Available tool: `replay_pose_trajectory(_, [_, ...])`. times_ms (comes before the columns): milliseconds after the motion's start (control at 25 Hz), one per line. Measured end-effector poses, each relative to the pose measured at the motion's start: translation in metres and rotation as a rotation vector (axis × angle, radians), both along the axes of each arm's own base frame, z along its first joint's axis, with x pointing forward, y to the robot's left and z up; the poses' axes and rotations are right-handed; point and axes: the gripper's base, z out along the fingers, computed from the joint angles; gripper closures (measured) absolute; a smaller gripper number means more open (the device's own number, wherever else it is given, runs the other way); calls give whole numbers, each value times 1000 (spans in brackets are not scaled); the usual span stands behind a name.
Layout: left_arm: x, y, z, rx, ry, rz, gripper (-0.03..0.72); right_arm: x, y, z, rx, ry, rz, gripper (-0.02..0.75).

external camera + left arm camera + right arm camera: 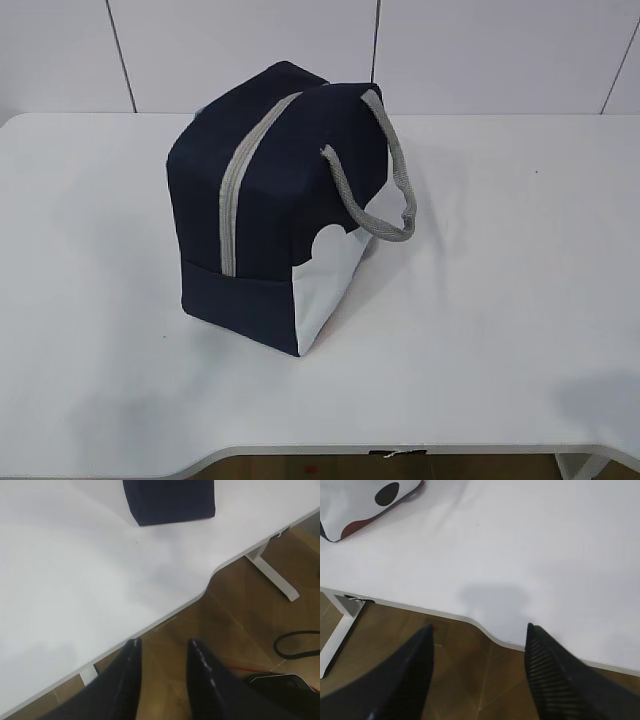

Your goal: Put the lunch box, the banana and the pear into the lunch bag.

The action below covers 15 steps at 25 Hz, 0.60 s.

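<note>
left gripper (162, 652) fingers apart, nothing held, parked over floor off table edge | right gripper (479, 640) fingers wide apart, nothing held, also off edge | white table (520, 330) | tall navy-blue fabric lunch bag (275, 210) seen mid-table ahead of both arms, upright, grey zipper shut, contents hidden | lunch box, banana, pear not seen

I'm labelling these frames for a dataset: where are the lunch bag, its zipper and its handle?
lunch bag (270, 200): exterior view, navy side panel.
zipper (232, 190): exterior view, middle of the grey strip.
handle (398, 190): exterior view, right side of the grey webbing loop.
</note>
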Motion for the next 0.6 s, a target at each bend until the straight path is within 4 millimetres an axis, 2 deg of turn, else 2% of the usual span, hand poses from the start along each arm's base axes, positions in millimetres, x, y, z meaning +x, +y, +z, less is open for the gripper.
replay_pose_trajectory(200, [-2, 1, 0, -5, -12, 1, 452, 0, 0, 0, 0, -2, -28, 271])
replay_pose_trajectory(600, [-20, 10, 0, -62, -126, 1, 452, 0, 0, 0, 0, -2, -28, 271])
